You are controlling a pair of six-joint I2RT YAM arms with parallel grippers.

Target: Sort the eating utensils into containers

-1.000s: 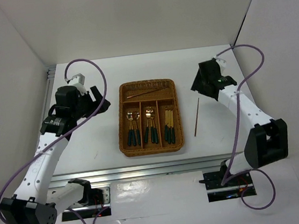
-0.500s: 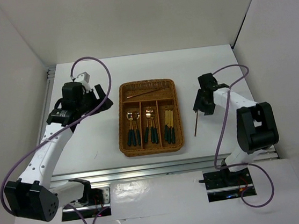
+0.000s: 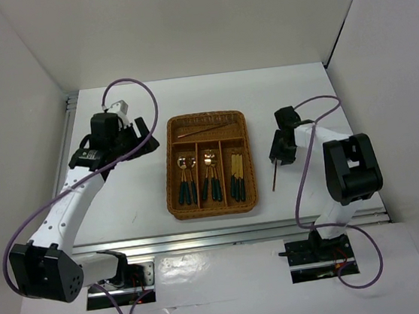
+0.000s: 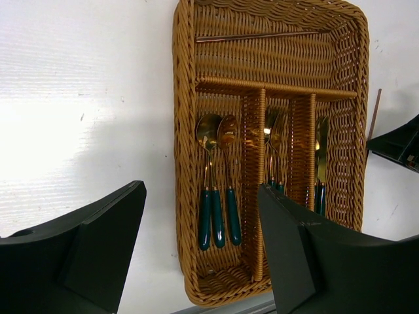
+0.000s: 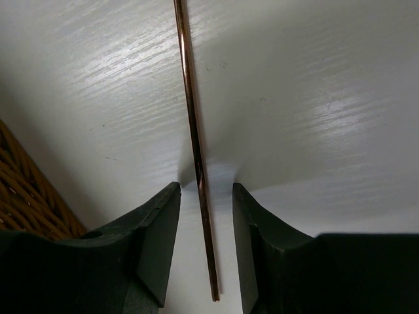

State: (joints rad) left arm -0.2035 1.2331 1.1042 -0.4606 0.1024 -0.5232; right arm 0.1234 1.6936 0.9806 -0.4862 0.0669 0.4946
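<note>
One thin reddish-brown chopstick [image 3: 274, 178] lies flat on the white table [image 3: 123, 197], just beside the right long wall of the woven tray [image 3: 172, 184] and roughly parallel to it, not touching the wicker. The right gripper [image 3: 280, 149] is lowered over the far part of this chopstick. In the right wrist view its two dark fingers [image 5: 157, 242] stand one on each side of the chopstick [image 5: 190, 118], with a narrow strip of table visible between each finger and the stick, so the jaws are slightly parted and grip nothing. A second chopstick [image 3: 205, 130] lies lengthwise in the crosswise slot at the far end of the tray. The left long slot holds three gold-headed spoons [image 4: 216, 190] with dark teal handles, heads toward the crosswise slot. The middle and right long slots hold further gold-headed, dark-handled pieces; their types cannot be told for certain. The left gripper [image 3: 143, 138] hangs above the table to the left of the tray's far end, well apart from it, with its fingers [image 4: 98, 242] spread wide and holding nothing
</note>
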